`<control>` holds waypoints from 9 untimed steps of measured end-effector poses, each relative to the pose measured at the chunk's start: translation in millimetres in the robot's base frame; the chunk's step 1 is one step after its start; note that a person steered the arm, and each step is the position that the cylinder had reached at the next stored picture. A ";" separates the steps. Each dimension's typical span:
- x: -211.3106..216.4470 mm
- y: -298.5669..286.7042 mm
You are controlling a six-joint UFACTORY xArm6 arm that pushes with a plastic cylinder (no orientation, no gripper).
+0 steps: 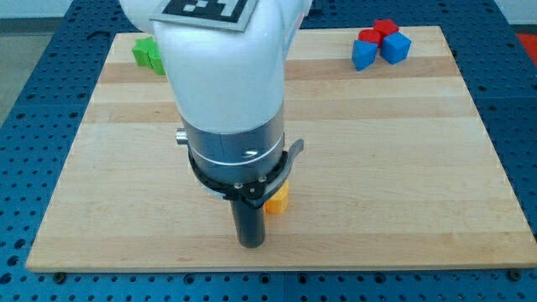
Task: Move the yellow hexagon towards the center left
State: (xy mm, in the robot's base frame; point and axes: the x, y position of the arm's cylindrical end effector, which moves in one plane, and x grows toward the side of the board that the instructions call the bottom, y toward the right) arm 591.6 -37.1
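A yellow-orange block [278,200], the yellow hexagon by colour, sits near the view's bottom centre of the wooden board [403,159]. Only a small part shows; the arm hides the rest, so its shape cannot be made out. My tip [251,244] is at the lower end of the dark rod, just below and left of the yellow block, very close to it. Whether they touch cannot be told.
A green block [148,53] lies at the view's top left, partly behind the arm. Two red blocks [377,32] and two blue blocks [363,54], [396,47] cluster at the view's top right. The large white arm body [226,75] covers the board's middle.
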 end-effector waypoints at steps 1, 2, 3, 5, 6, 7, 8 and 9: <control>-17.4 0.0; -42.0 0.0; -77.5 -5.4; -149.3 -23.3; -175.4 -41.4; -156.3 -47.5; -135.6 -52.4; -130.2 -94.7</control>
State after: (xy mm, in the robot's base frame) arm 461.5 -131.8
